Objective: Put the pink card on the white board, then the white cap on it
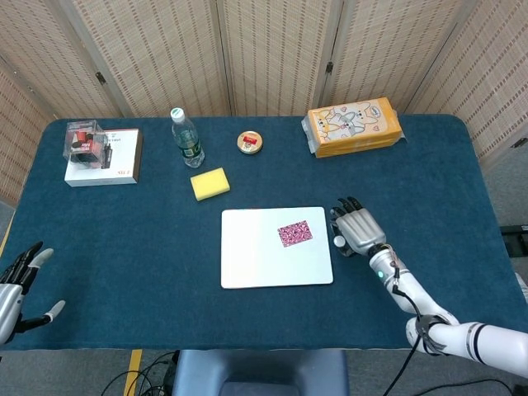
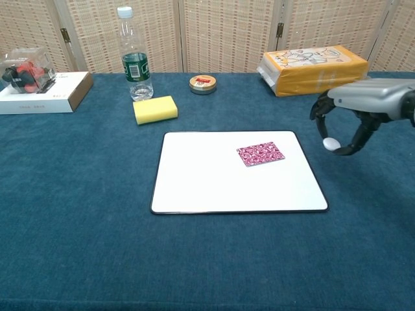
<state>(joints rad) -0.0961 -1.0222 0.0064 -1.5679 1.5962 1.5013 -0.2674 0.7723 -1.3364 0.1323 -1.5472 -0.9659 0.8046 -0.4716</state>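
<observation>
No text, brand or number can be read in either view. The green label on the water bottle (image 2: 135,57), the red mark on the lid of the small round tin (image 2: 203,83) and the cartoon drawings and small print on the orange tissue pack (image 2: 316,68) are all too small or blurred to make out. The same holds for the faint dark line of print on the side of the white box (image 2: 44,92) and the small red mark on its top in the head view.
</observation>
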